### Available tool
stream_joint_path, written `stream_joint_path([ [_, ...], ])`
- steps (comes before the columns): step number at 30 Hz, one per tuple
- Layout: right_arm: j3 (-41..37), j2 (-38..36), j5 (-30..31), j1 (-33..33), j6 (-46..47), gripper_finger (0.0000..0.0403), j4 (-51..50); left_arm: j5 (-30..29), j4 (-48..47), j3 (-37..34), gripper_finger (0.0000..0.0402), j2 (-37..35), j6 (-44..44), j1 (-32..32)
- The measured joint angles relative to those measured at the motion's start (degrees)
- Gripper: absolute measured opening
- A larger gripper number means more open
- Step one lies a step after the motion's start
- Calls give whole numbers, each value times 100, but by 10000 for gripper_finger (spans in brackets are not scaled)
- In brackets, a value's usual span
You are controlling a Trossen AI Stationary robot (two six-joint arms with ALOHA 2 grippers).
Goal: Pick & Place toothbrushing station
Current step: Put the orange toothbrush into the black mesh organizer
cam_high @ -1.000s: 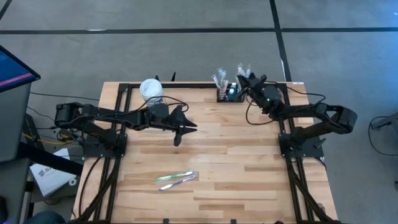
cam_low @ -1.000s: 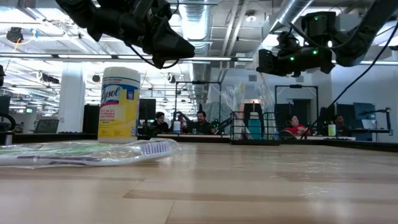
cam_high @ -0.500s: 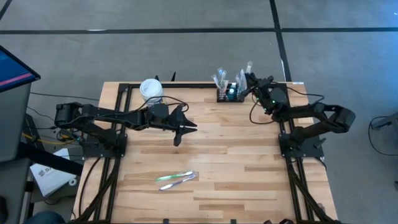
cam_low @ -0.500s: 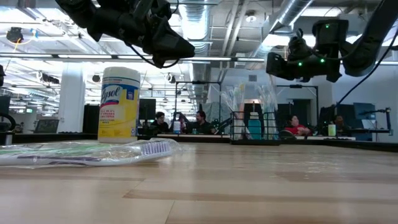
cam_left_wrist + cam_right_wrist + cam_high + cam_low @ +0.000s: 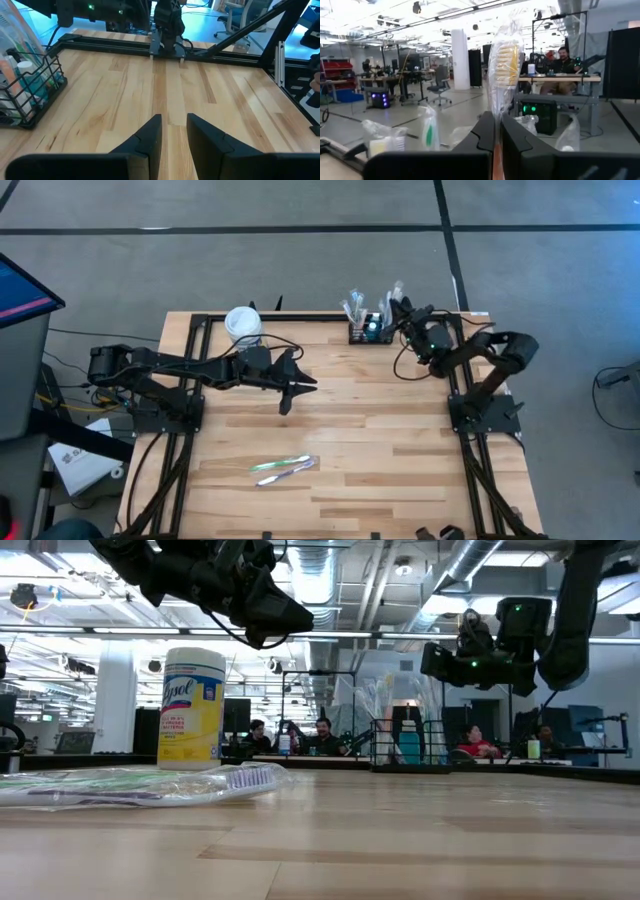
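Observation:
The black wire-mesh caddy [image 5: 365, 332] stands on its base at the table's far edge, holding several wrapped items; it also shows in the low view [image 5: 405, 745] and the left wrist view [image 5: 30, 95]. My right gripper [image 5: 402, 308] hovers over the caddy's right end, shut on a wrapped toothbrush [image 5: 504, 65]. My left gripper [image 5: 300, 385] hangs above the table's middle, narrowly open and empty [image 5: 174, 120]. Two more wrapped toothbrushes lie flat near the table's near edge. My right gripper pinches the wrapped toothbrush between its two fingers, on the handle just below the head [image 5: 496, 107]. An orange strip of handle [image 5: 493, 150] runs back between the fingers. The yellow-bristled head in clear wrap sticks out past the fingertips. Its other end is hidden.
A white round tub with a yellow label [image 5: 243, 323] stands at the far edge, left of the caddy, also in the low view [image 5: 192, 708]. Black frame rails [image 5: 190, 380] run along the table's left, right and far sides. People sit at desks in the room behind.
My right arm has folded its elbow in toward the table, while its gripper stays over the caddy's right end, still shut on the wrapped toothbrush. In the low view the gripper has shifted slightly sideways and a little down.

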Motion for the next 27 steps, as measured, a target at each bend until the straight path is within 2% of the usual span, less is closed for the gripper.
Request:
stream_joint_path([
  [19,7,42,84,370,-206,16,-272,0,0,0,85,0,-1,0],
  [27,-168,40,522,622,-345,15,-428,2,-7,0,85,0,-1,0],
])
